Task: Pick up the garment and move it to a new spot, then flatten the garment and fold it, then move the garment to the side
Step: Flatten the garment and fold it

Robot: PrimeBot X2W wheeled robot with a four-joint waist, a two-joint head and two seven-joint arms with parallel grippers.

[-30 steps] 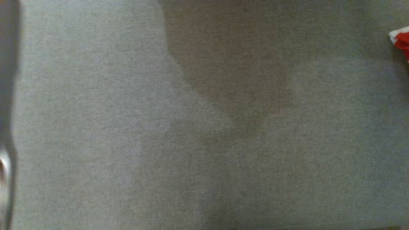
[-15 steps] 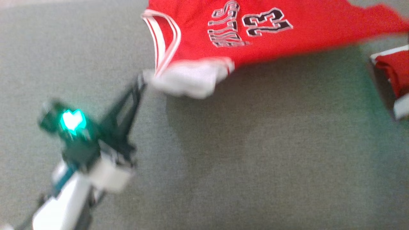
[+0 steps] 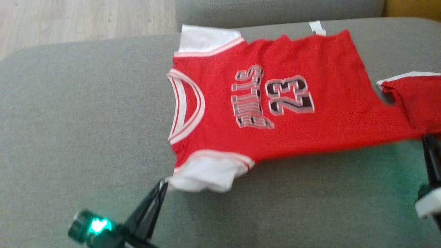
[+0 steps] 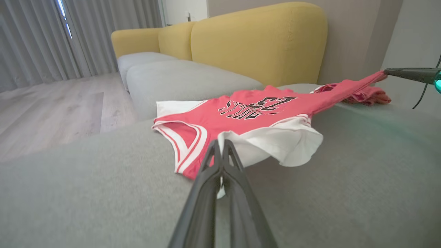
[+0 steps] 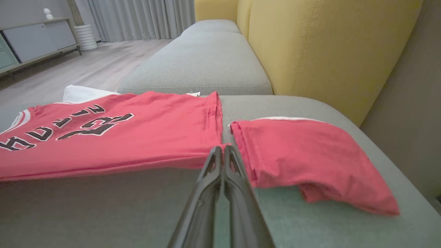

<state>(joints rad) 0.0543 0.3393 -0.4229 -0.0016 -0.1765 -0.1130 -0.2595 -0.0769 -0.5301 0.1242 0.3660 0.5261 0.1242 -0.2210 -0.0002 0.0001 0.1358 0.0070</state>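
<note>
Head view: found left tool (image 3: 164, 183) pinched on white sleeve (image 3: 203, 177) of red garment (image 3: 310, 131), spread ahead on grey cushion (image 3: 69, 120). Left wrist view: confirmed that clamp. Right wrist view: found right tool (image 5: 223, 149) clamped on hem (image 5: 217, 120) corner, folded red cloth (image 5: 310, 155) just beside

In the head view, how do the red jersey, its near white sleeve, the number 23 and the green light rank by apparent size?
1. red jersey
2. near white sleeve
3. number 23
4. green light; nearer the camera, so true size unsure
</note>
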